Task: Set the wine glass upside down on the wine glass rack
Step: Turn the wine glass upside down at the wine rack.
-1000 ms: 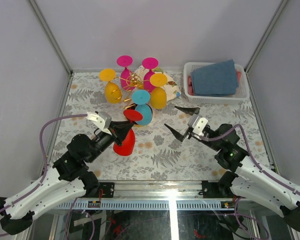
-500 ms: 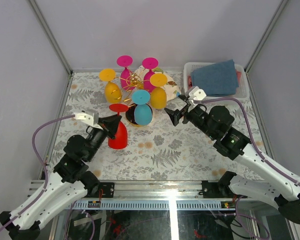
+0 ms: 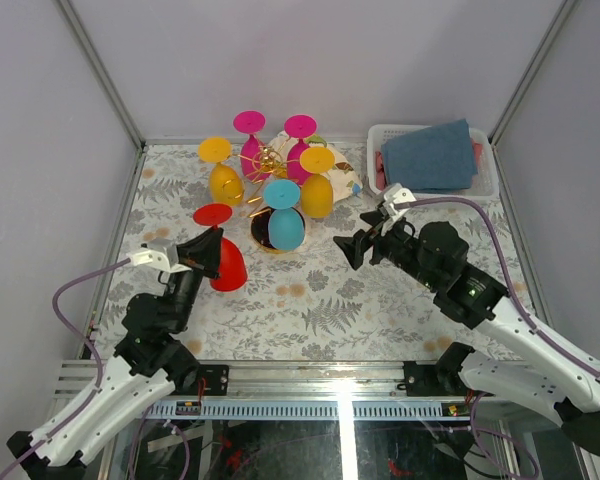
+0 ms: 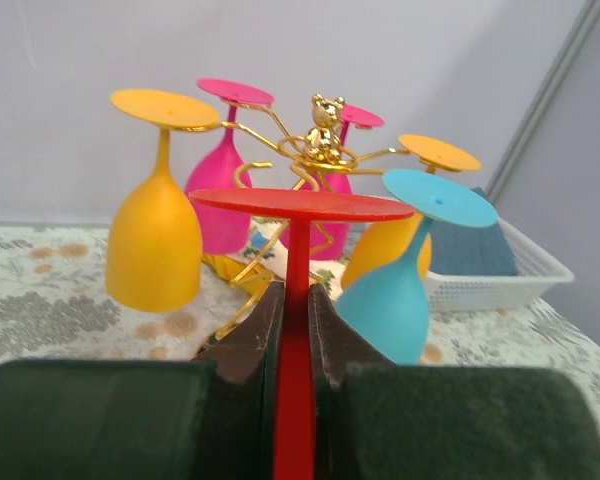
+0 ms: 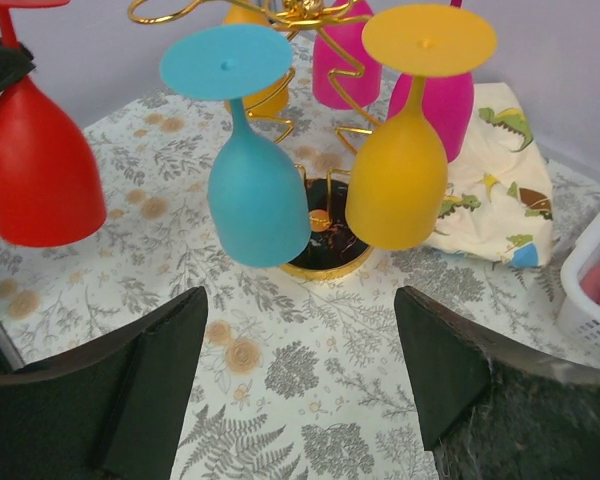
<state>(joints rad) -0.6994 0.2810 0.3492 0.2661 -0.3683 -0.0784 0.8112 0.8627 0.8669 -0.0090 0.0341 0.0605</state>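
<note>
A red wine glass (image 3: pixel 223 266) hangs upside down, foot uppermost, with my left gripper (image 3: pixel 206 248) shut on its stem (image 4: pixel 295 340). It is held left of and in front of the wine glass rack (image 3: pixel 268 160), apart from it. The rack's gold arms (image 4: pixel 323 140) carry several upside-down glasses: yellow (image 3: pixel 225 182), pink (image 3: pixel 251 150), pink (image 3: pixel 299 152), yellow (image 3: pixel 317 192) and blue (image 3: pixel 285 222). My right gripper (image 3: pixel 356 240) stands open and empty just right of the rack's black base (image 5: pixel 325 262), facing the blue glass (image 5: pixel 255 195).
A white basket (image 3: pixel 485 188) holding a blue towel (image 3: pixel 430 155) stands at the back right. A dinosaur-print cloth (image 5: pixel 495 200) lies on the table behind the rack's right side. The enclosure walls stand close on both sides.
My left arm has carried the red glass to the left and a little farther back. My right arm has stayed just right of the rack, jaws still open.
</note>
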